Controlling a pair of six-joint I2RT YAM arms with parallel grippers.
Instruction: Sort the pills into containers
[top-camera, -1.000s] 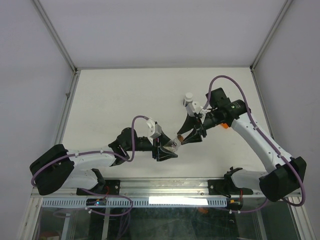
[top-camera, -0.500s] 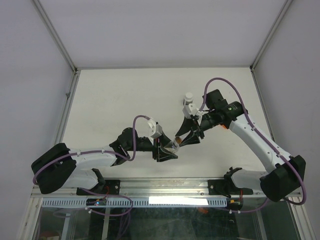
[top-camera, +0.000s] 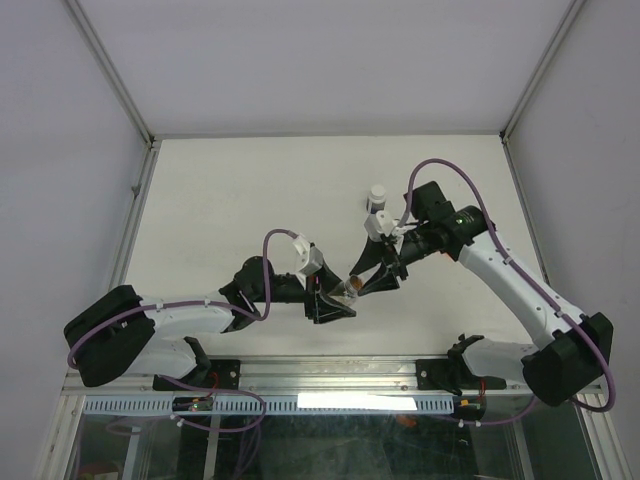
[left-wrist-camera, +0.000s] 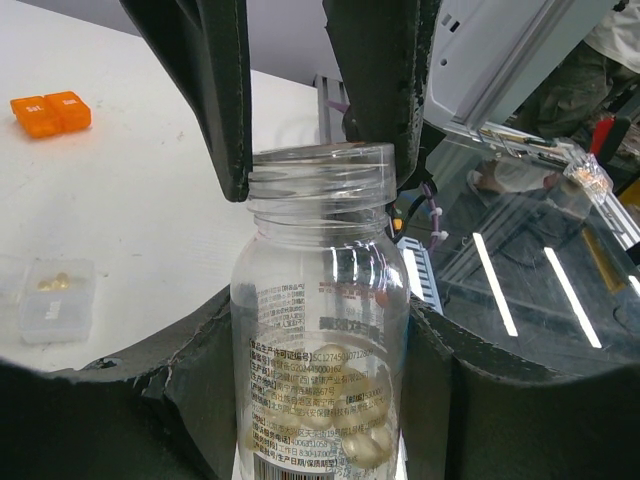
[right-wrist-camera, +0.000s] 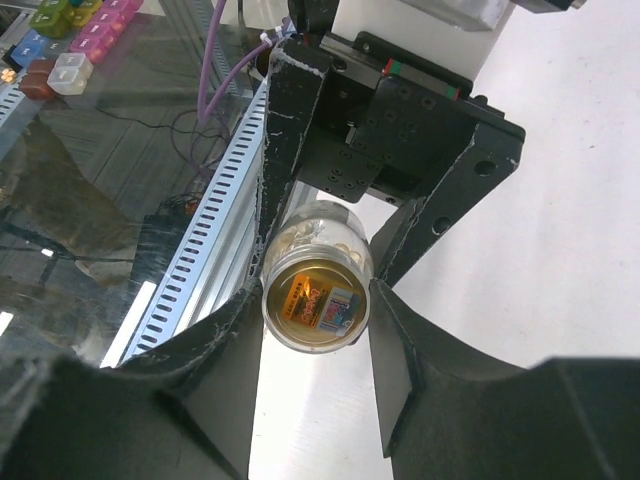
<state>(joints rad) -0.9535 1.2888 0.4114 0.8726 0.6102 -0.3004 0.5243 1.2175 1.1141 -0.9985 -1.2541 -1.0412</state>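
Observation:
The vial (top-camera: 346, 292) is a clear, lidded round bottle with a printed label and pale yellow softgel pills (left-wrist-camera: 360, 440) at its bottom. My left gripper (top-camera: 333, 301) is shut on its body (left-wrist-camera: 320, 330), holding it off the table. My right gripper (top-camera: 366, 281) meets it from the other side. Its fingers (left-wrist-camera: 215, 90) touch both sides of the threaded neck. In the right wrist view I look at the vial's lid (right-wrist-camera: 315, 300), with both jaws against the rim. The clear two-cell box (left-wrist-camera: 55, 300) lies on the table with a yellow pill in one cell.
An orange two-cell box (left-wrist-camera: 50, 110) lies farther back on the white table. A small bottle with a white cap (top-camera: 377, 196) stands behind the right gripper. The metal rail at the table's near edge (right-wrist-camera: 200, 250) runs close below the grippers.
My right gripper has barely moved and is still closed on the vial's neck. The left gripper has stayed put, holding the vial.

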